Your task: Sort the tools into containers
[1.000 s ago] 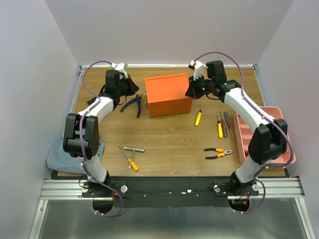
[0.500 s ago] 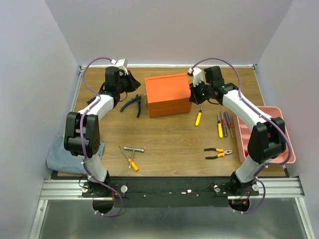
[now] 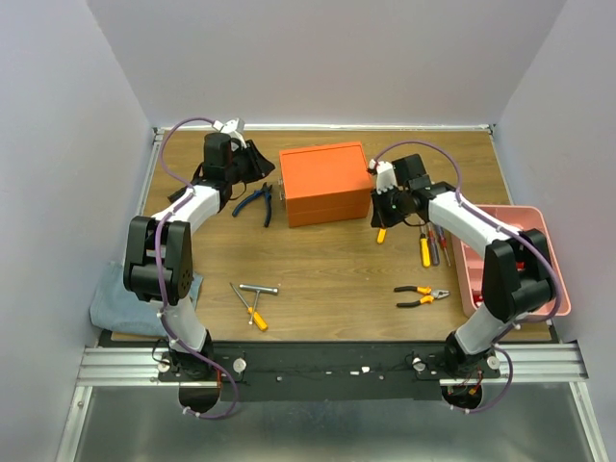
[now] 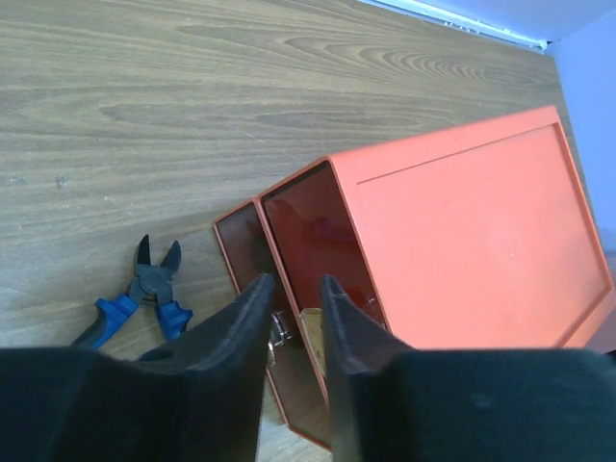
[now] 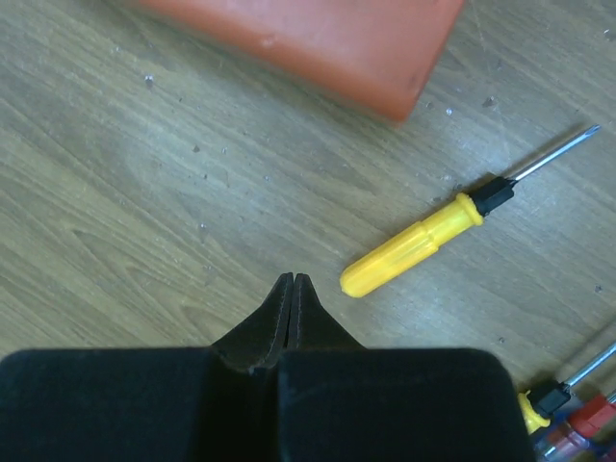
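Right arm has swung down from the far corner of the orange box [image 3: 324, 183] and the left jaws have cracked apart. Near edge: orange pliers [image 3: 421, 295] on the right, T-wrench [image 3: 258, 289] on the left, both loose on the table [image 3: 327, 274]. Pink tray [image 3: 556, 289] at far right. Right gripper [image 5: 292, 279] pinched fully together, empty, tip just beside the yellow screwdriver [image 5: 412, 246], not touching. Left gripper [image 4: 294, 281] parted by a narrow gap over the box's drawer end, gripping nothing as far as I can tell. Blue pliers [image 4: 144, 294] lie beside the box.
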Available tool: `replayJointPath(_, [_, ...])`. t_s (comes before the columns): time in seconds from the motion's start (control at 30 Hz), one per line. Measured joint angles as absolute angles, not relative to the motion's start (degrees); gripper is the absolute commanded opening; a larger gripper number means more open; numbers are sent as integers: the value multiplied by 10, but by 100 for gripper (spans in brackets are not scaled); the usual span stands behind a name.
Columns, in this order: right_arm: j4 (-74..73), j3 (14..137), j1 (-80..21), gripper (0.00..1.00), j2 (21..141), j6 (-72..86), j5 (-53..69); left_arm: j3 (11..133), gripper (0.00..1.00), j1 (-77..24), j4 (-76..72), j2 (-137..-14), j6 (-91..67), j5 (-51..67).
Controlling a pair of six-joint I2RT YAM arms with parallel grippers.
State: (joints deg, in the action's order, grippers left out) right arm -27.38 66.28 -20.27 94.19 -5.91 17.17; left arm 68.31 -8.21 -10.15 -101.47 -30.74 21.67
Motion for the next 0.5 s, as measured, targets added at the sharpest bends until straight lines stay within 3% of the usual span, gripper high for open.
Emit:
replayJointPath(0.03, [-271, 664, -203, 1, 945, -53, 171, 683, 44, -82, -102, -1015, -312, 217])
replayJointPath(0.07, [-268, 665, -203, 1, 947, -49, 171, 681, 54, -82, -102, -1015, -316, 217])
replayJointPath(0.17, [-259, 679, -203, 1, 974, -29, 173, 674, 63, -82, -102, -1014, -329, 217])
replayJointPath(0.5, [-231, 771, -202, 1, 1077, 27, 144, 656, 63, -82, -101, -1014, -339, 218])
